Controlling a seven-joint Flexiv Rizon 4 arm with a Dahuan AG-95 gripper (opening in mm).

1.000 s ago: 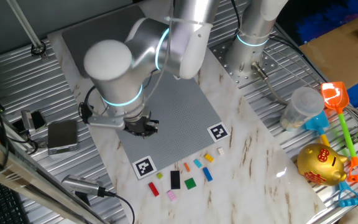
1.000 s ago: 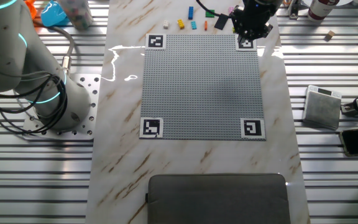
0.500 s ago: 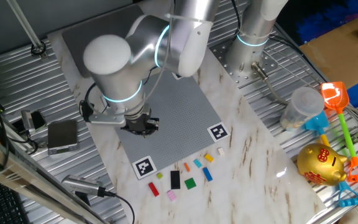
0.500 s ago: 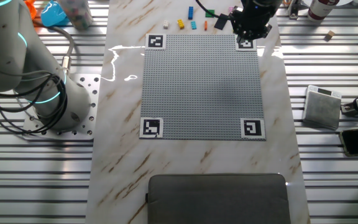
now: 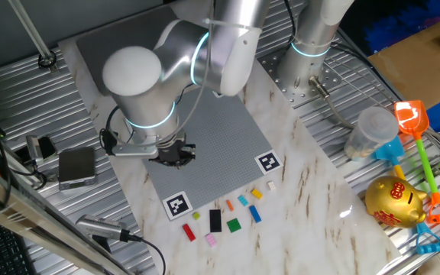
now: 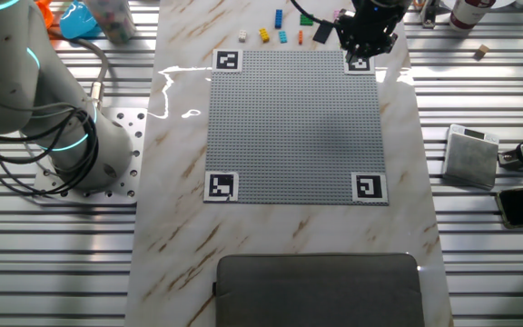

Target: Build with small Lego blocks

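Note:
The small Lego blocks lie loose on the marble in front of the grey studded plate [image 5: 220, 137]: red [image 5: 189, 233], black [image 5: 215, 221], green [image 5: 234, 224], pink [image 5: 211, 240], orange [image 5: 230, 205], blue [image 5: 255, 215], yellow [image 5: 256, 193] and whitish [image 5: 272, 184]. In the other fixed view they line the plate's [image 6: 293, 118] far edge, among them yellow [image 6: 264, 35], black [image 6: 320, 33] and blue [image 6: 279, 18]. My gripper [image 5: 173, 155] hangs well above the table near the plate's marker corner [image 6: 363, 41], short of the black block. Its fingers are hidden under its black body.
A golden piggy bank [image 5: 394, 200], a toy spade [image 5: 411, 118], a rake [image 5: 431, 221] and a plastic cup [image 5: 369, 130] stand on the right. A grey box [image 5: 77, 166] lies left of the plate. A dark grey pad [image 6: 316, 291] lies at the opposite table end.
The gripper has stayed in place. The blocks have not moved.

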